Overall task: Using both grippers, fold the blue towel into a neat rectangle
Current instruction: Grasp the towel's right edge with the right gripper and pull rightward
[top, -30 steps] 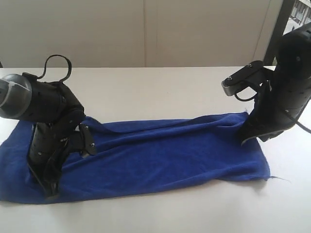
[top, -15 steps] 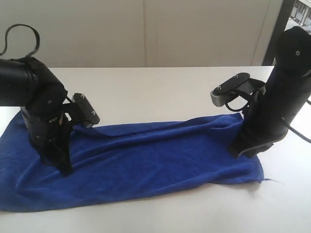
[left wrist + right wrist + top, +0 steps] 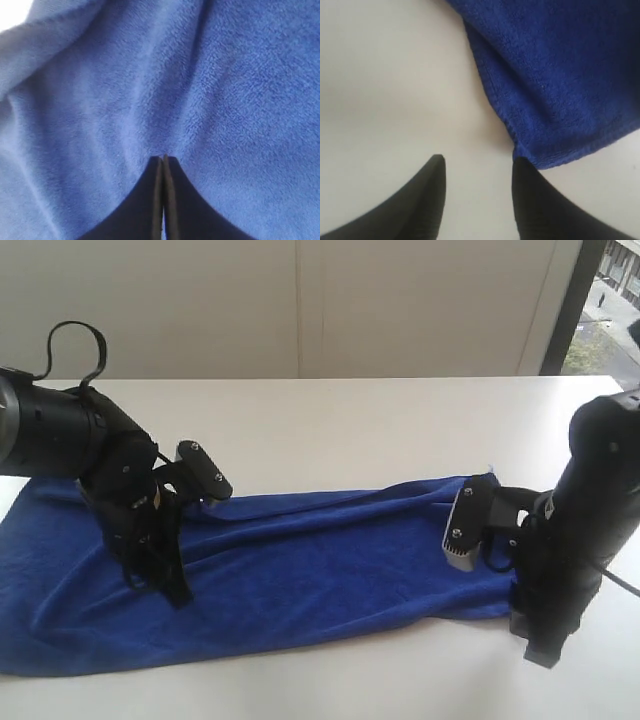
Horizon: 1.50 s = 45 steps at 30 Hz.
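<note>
Two ways I can see this going wrong, nearest first. The right gripper [image 3: 477, 162] stands with its jaws well apart over bare table [image 3: 350, 420]. The near right corner of the blue towel [image 3: 330, 570] sits right against one finger, not between the two. If I closed here, I judge the jaws would meet on nothing or nip only the outer hem, and the corner would slip out on the lift. Farther back and to the left, the left gripper [image 3: 163, 157] has its jaws pressed together with the tips down at the cloth, and I see no fold of terry between them. Sliding that arm sideways at this height could drag and rumple the layer and spoil the rectangle.

As for pose, the right arm is down at the near right end of the towel, its fingers aimed steeply at the table. The left arm reaches in from the left and bends over, fingers pointing down onto the left part of the towel. The towel lies long, left to right across the table, with ripples along its far edge.
</note>
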Motion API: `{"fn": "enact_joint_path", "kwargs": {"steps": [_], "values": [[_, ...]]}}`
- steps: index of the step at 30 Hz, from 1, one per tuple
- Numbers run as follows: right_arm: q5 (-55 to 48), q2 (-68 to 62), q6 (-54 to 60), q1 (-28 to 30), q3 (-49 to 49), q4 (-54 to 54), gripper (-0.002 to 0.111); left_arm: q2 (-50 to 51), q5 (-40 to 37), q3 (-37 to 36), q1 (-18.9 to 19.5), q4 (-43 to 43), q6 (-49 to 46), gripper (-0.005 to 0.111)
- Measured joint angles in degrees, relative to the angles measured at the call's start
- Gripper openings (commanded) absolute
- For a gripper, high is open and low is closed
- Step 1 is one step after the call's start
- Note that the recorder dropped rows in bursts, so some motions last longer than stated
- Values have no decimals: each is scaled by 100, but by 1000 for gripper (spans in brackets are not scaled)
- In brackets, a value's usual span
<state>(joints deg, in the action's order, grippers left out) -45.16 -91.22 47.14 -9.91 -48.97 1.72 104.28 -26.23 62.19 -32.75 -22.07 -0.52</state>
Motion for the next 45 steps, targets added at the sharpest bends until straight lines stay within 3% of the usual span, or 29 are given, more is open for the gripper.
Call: {"fn": "enact_joint_path", "kwargs": {"steps": [9, 21, 27, 45], "values": [[1148, 0, 247, 0, 460, 485, 33, 188, 13, 0, 0, 12, 0, 0], [1466, -345, 270, 0, 534, 661, 32, 264, 22, 0, 0, 24, 0, 0], [1518, -362, 257, 0, 534, 675, 0, 264, 22, 0, 0, 24, 0, 0], [414, -372, 211, 0, 534, 1058, 0, 264, 22, 0, 0, 24, 0, 0]]}}
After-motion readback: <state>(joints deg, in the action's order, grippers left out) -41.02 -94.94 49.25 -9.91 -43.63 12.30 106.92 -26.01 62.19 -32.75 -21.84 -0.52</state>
